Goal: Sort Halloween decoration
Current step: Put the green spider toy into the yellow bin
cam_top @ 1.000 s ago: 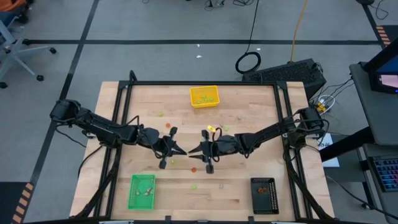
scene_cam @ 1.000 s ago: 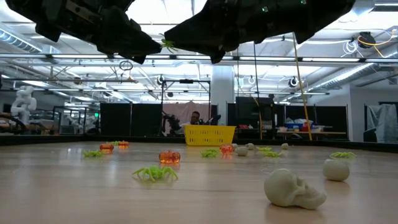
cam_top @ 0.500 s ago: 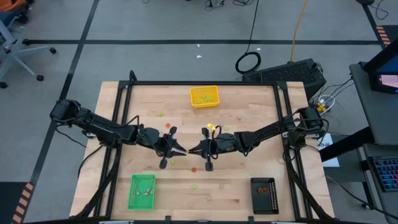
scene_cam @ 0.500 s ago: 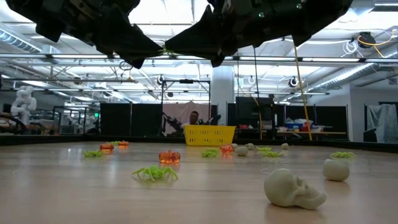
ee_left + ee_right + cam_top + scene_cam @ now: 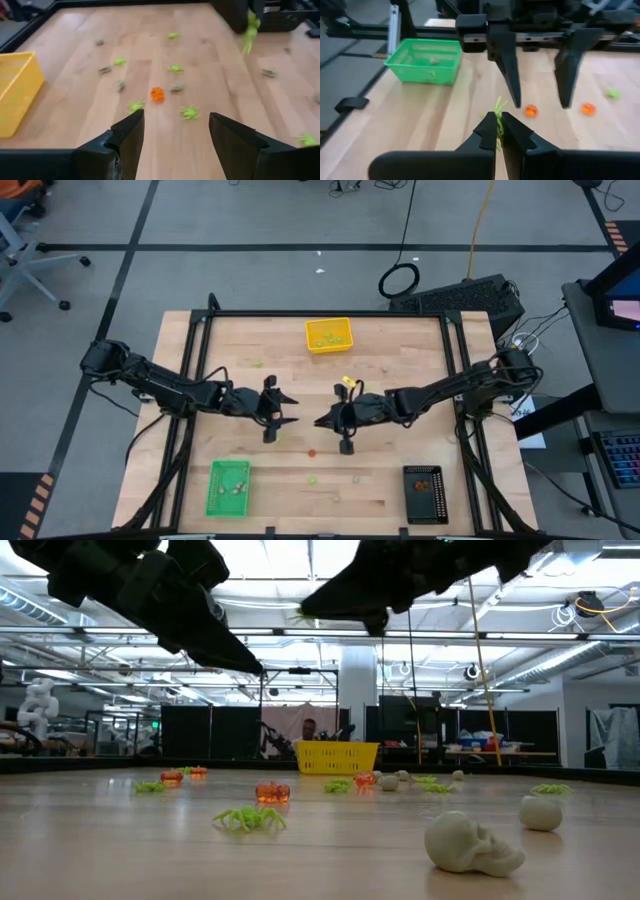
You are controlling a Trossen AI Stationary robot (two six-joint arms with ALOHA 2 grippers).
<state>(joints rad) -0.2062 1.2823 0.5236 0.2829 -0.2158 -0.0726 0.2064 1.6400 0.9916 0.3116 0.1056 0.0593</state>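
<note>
My right gripper (image 5: 319,423) is shut on a light green spider decoration (image 5: 498,107) above the middle of the table. The same spider shows in the left wrist view (image 5: 249,31) and in the low view (image 5: 303,612). My left gripper (image 5: 286,409) stands open just to the left of it, with nothing between its fingers (image 5: 175,120). More green, orange and pale decorations lie scattered on the wood, among them a green spider (image 5: 248,818), an orange pumpkin (image 5: 272,792) and a pale skull (image 5: 470,843). My right gripper pinches the green spider's body between its two fingertips, and the legs (image 5: 499,104) stick out past the tips. The fingers come nearly level from the table's right side. The spider is lifted clear of the table.
A yellow tray (image 5: 328,335) stands at the far edge, a green tray (image 5: 228,487) at the near left and a black tray (image 5: 425,493) at the near right. Loose orange (image 5: 311,451) and green (image 5: 312,478) pieces lie below the grippers.
The two grippers met tip to tip at the green spider. My left gripper has opened, let go and turned a little. My right gripper has drawn back toward the table's right edge, carrying the spider.
</note>
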